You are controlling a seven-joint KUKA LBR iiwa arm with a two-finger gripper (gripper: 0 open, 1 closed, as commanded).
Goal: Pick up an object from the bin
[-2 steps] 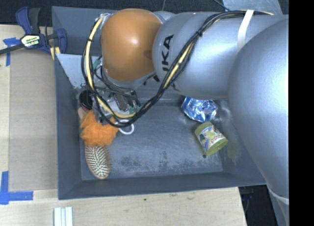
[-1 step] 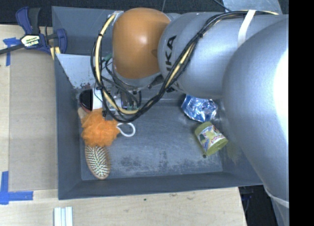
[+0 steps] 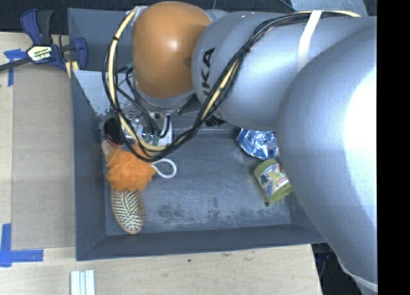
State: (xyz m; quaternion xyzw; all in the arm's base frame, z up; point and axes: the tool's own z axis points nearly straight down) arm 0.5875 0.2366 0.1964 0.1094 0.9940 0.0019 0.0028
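Note:
My gripper point(image 3: 151, 128) is low at the back left of the bin, beneath the arm's wrist, with cables around it. Just below and to its left lies an orange fluffy bath pouf point(image 3: 128, 171) with a white cord loop point(image 3: 166, 169). The gripper's lower end is close above the pouf's upper edge; I cannot tell whether they touch. A small black round thing point(image 3: 113, 131) sits at the gripper's left, against the bin's left wall. In front of the pouf lies an oval hairbrush point(image 3: 128, 212) with pale bristles.
A crumpled blue foil packet point(image 3: 257, 142) and a small green-yellow can point(image 3: 273, 182) on its side lie at the bin's right, partly under the arm. The arm covers the bin's back right. Bare floor shows in the middle and front.

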